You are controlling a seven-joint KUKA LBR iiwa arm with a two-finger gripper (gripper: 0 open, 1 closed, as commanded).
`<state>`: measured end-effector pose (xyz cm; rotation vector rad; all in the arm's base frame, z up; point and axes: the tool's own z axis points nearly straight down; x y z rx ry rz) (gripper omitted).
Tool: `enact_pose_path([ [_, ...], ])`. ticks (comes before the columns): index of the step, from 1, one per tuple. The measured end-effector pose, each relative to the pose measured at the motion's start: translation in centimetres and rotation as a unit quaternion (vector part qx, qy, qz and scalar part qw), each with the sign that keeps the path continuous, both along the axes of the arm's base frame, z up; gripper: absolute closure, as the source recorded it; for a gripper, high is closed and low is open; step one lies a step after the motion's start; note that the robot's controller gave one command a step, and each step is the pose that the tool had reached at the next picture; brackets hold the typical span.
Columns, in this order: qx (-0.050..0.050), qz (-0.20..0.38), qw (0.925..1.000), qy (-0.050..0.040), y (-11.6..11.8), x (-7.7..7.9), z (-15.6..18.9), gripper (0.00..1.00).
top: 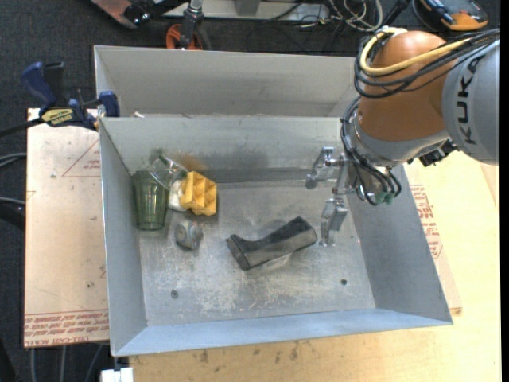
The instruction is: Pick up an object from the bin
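Hanging inside the bin [238,146] near its right wall, the gripper [325,201] has its jaws apart and empty, seemingly just beside the right end of a dark wedge-shaped object [272,243] lying mid-floor. Closing here risks clipping only that end and swinging it aside. The green cup [149,200] and yellow block [199,193] lie close together at the left.

I count five things in the bin [262,297]: one green cup [149,200], one yellow block [199,193], one small grey lump [188,235], one long dark piece [272,243], one clear scrap [165,167].
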<state>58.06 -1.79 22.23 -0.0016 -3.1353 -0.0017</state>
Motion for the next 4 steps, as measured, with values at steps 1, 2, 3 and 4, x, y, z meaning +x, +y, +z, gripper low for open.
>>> enact_pose_path([
  [1, 0.000, 0.000, 1.0000, -0.0038, 0.0, 0.1, 0.4, 0.00],
  [2, 0.000, 0.006, 1.0000, -0.0071, 0.2, -2.2, -4.1, 0.00],
  [3, 0.000, 0.022, 0.9997, -0.0073, 0.6, -2.4, -9.3, 0.00],
  [4, 0.001, 0.012, 0.9996, -0.0246, 0.7, -1.6, -11.0, 0.00],
])
